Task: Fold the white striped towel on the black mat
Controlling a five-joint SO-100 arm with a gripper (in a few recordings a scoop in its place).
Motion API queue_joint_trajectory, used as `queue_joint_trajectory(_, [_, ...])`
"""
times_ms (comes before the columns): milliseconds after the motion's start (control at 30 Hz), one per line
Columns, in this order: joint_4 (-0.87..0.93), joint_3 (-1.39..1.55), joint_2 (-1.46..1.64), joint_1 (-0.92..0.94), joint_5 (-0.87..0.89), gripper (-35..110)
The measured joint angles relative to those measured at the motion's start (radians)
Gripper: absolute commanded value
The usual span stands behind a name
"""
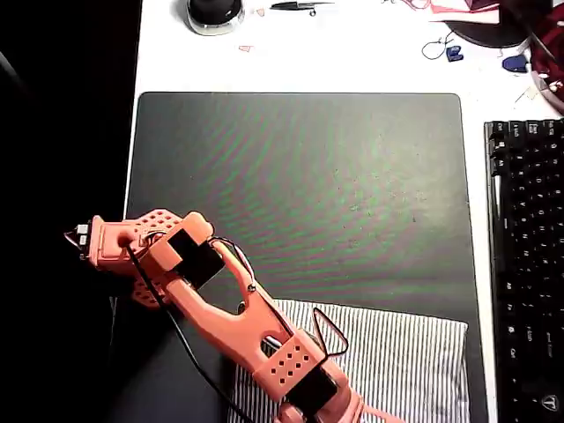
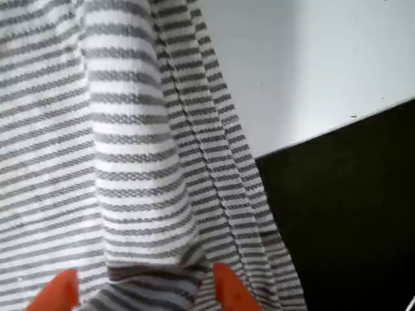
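With towel (image 2: 130,162) bunched between fingertips, hand (image 2: 139,288) open, black mat (image 1: 300,194) beneath

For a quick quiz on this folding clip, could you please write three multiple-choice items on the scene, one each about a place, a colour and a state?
1. In the overhead view, where on the black mat does the white striped towel lie?
A. along the bottom edge, toward the right
B. in the top left corner
C. across the middle

2. What colour is the robot arm?
A. blue
B. orange
C. white

3. In the wrist view, how does the end effector stand to the towel?
A. high above it, apart
B. resting on the keyboard
C. its fingertips on either side of a bunched fold of the cloth

Answers: 1 A, the towel fills the lower right of the mat while the upper part is bare. 2 B, its links are orange throughout. 3 C, striped cloth gathers between the two orange tips.
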Motion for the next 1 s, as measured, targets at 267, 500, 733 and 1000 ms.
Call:
queue_joint_trajectory(267, [0.153,-0.187,-0.002,0.064,-0.161,25])
queue_joint_trajectory(500, [0.324,-0.336,-0.002,0.041,-0.117,24])
queue_joint_trajectory(733, [0.347,-0.155,0.018,-0.143,0.04,25])
queue_joint_trajectory(1000, [0.144,0.166,0.055,-0.41,0.221,29])
